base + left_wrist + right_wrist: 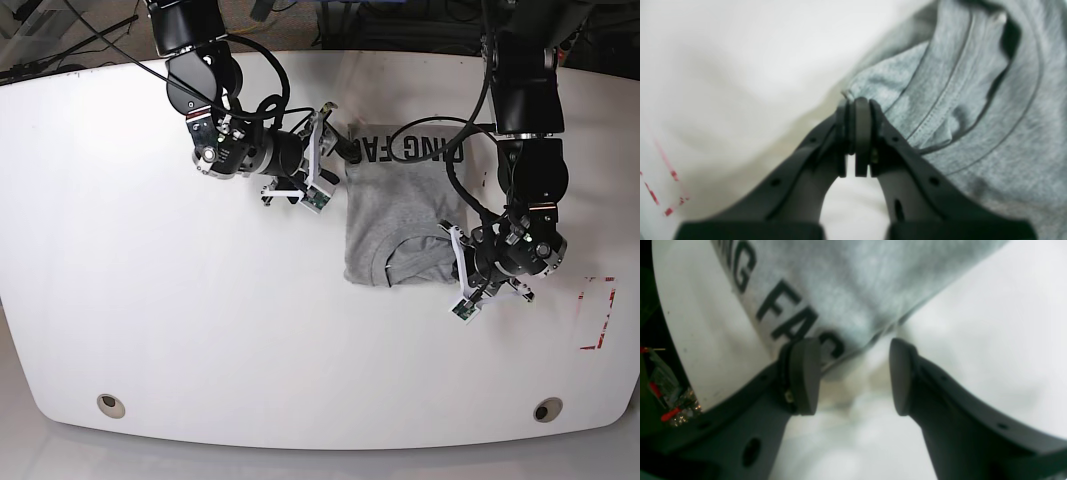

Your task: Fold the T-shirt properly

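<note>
1. Two claws work at one garment. The left gripper [858,110] has its dark rubber pads pressed together, clamped on a thin corner of the T-shirt [973,100]; the right gripper [853,373] stands with its pads apart, nothing between them, one pad just touching the shirt's printed edge.
2. The T-shirt [400,215] is soft heather-grey knit, partly folded into a rough rectangle, lying near the middle of the white table [150,320], slightly toward three o'clock.
3. The left wrist view alone shows the stitched double seam and a ribbed, curved band folded over on itself, running toward one o'clock from the pads.
4. The right wrist view alone shows dark block lettering [786,313] at close range, at eleven o'clock from the open pads, and the table's rounded edge.
5. The base view alone shows both arms: one at the shirt's ten o'clock corner, the other at its four o'clock corner, plus red tape marks [597,312] toward three o'clock.
</note>
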Available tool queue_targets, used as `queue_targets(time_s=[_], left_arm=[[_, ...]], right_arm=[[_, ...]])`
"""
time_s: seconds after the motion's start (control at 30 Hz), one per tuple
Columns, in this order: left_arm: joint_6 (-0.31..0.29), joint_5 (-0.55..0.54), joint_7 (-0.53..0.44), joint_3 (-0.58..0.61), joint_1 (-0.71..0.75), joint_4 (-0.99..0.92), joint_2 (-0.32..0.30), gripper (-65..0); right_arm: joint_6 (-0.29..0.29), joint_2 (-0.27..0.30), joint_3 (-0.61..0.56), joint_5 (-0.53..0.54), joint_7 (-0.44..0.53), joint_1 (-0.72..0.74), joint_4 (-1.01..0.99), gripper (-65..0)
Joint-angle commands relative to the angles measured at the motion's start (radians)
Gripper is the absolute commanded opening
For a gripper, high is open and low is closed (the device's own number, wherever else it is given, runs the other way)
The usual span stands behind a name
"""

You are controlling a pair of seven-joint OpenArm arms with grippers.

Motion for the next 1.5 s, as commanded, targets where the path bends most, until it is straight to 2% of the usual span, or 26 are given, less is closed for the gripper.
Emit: queue_targets(time_s=[0.0, 0.03, 0.23, 0.3, 0.47, 0.7, 0.93, 1.1, 1.3, 1.47], left_arm=[[-0.001, -0.001, -0.021, -0.002, -0.059, -0.029, -0.001, -58.9], [0.0, -0.001, -0.021, -0.002, -0.065, -0.034, -0.003, -56.1], [0.002, -0.001, -0.021, -0.004, -0.089, -0.034, -0.007, -30.1], [0.002, -0.001, -0.021, -0.005, -0.094, -0.018, -0.011, -27.6], [-0.001, -0.01, -0.015, -0.007, -0.082, 0.134, -0.043, -27.6], [-0.001, -0.01, -0.015, 0.016, 0.118, 0.388, -0.07, -27.6], [-0.001, -0.01, -0.015, 0.026, 0.331, 0.532, -0.08, -27.6], [-0.001, -0.012, -0.018, -0.016, 0.449, 0.566, -0.092, -27.6], [-0.001, -0.012, -0.015, -0.088, 0.51, 0.566, -0.092, -27.8], [-0.001, -0.012, -0.015, -0.094, 0.55, 0.566, -0.092, -27.9]], right_arm=[[0.002, 0.002, 0.001, 0.019, 0.023, 0.015, 0.023, -34.4], [0.002, 0.002, 0.001, 0.019, 0.023, 0.015, 0.023, -34.4], [0.002, 0.0, 0.0, 0.019, 0.023, 0.006, 0.076, -34.4], [0.002, 0.0, 0.0, 0.019, 0.021, 0.0, 0.092, -34.4], [0.002, 0.0, 0.004, 0.019, 0.021, 0.0, 0.111, -34.4], [0.002, 0.0, 0.036, 0.017, 0.021, 0.098, 0.053, -34.4], [0.002, -0.006, 0.082, 0.019, 0.021, 0.233, -0.056, -34.4], [0.002, -0.061, 0.084, 0.019, 0.021, 0.33, -0.156, -34.4], [0.002, -0.136, 0.081, 0.019, 0.021, 0.401, -0.276, -34.4], [0.002, -0.202, 0.079, 0.014, 0.023, 0.419, -0.388, -34.4]])
